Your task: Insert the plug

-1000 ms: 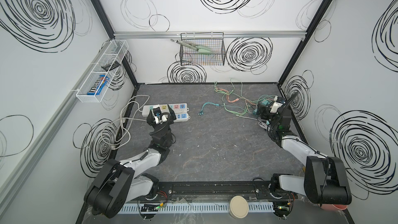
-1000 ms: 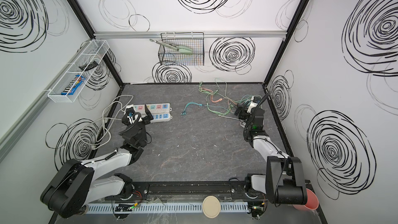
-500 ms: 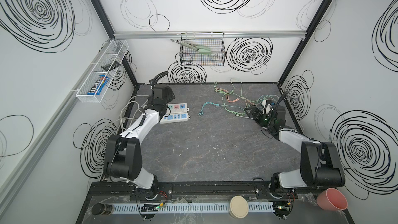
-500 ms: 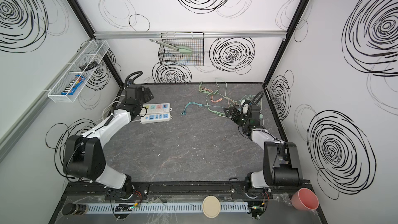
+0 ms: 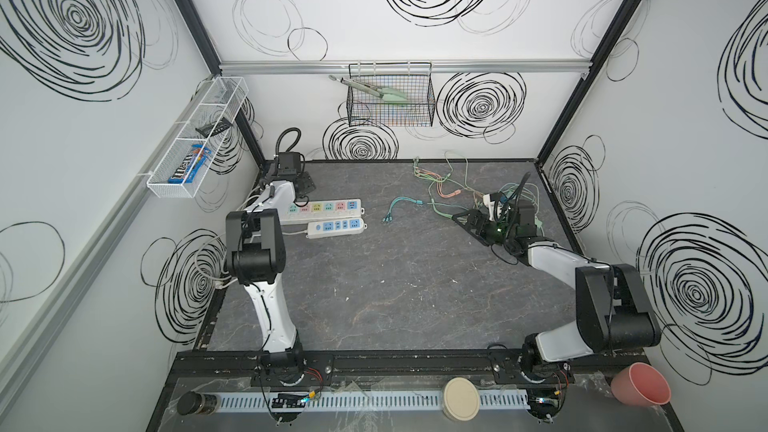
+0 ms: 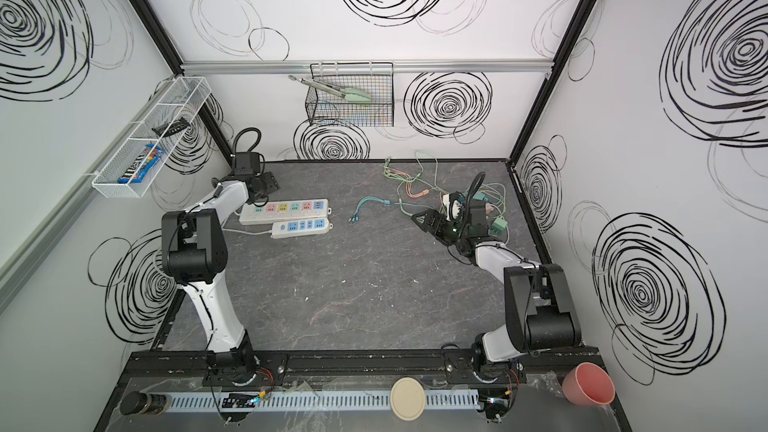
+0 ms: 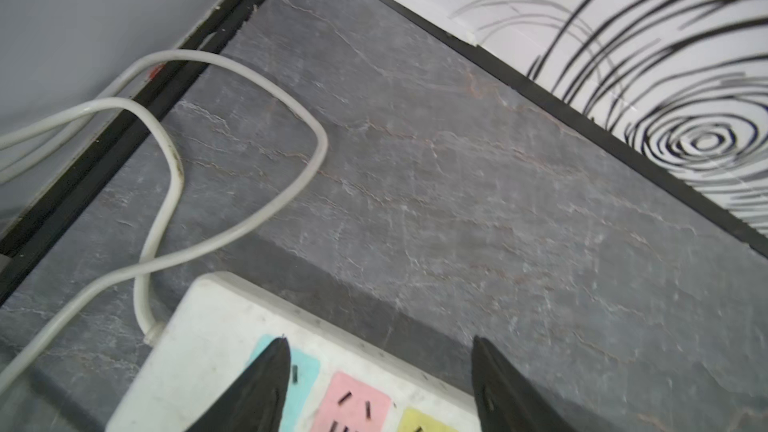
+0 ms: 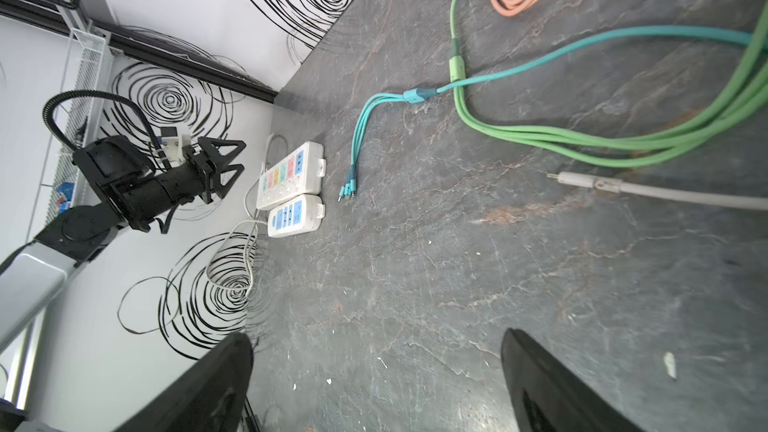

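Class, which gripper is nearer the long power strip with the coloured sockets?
Left. The left gripper is right over the strip's cord end; the right gripper is far across the table, beside the tangled cables.

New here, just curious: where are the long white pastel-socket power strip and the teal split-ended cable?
Long white pastel-socket power strip (image 5: pixel 323 207): in a top view, on its socket row.
Teal split-ended cable (image 8: pixel 419 94): right wrist view, on its splitter block.
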